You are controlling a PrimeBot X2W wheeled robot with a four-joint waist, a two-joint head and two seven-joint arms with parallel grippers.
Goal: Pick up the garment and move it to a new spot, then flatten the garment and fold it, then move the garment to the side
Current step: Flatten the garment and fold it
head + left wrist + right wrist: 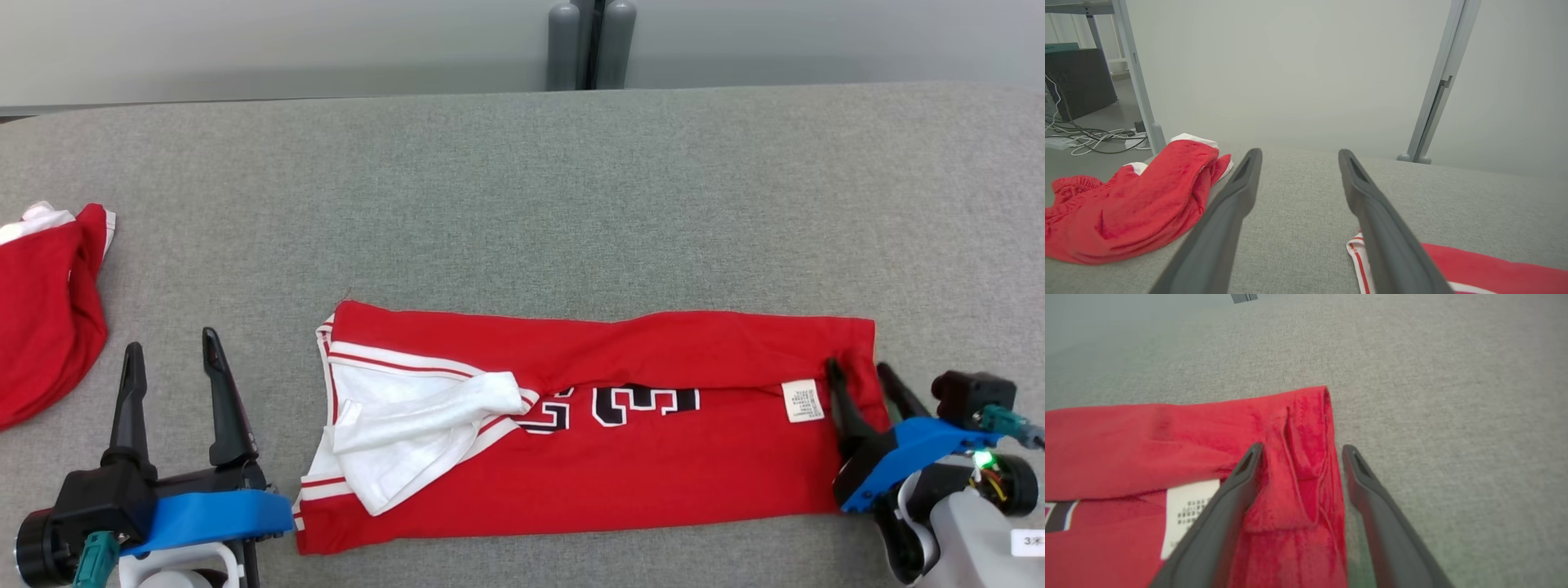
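A red jersey (pixel 620 457) with white trim and black numbers lies as a long folded strip across the near part of the grey table (pixel 522 204). Its far long edge is folded toward me, and a white care label (pixel 802 400) shows near the right end. My right gripper (pixel 857 371) stands open over the jersey's right end, one finger on the cloth, the other at its edge; in the right wrist view the red hem (pixel 1306 457) lies between the fingers (pixel 1237 486). My left gripper (pixel 170 347) stands open left of the jersey, nothing between its fingers (pixel 1237 192).
A second red garment (pixel 45 310) lies crumpled at the table's left edge, also in the left wrist view as a red heap (pixel 1126 204). Grey posts (pixel 592 45) stand beyond the table's far edge. Cables and a dark box (pixel 1077 77) sit on the floor left.
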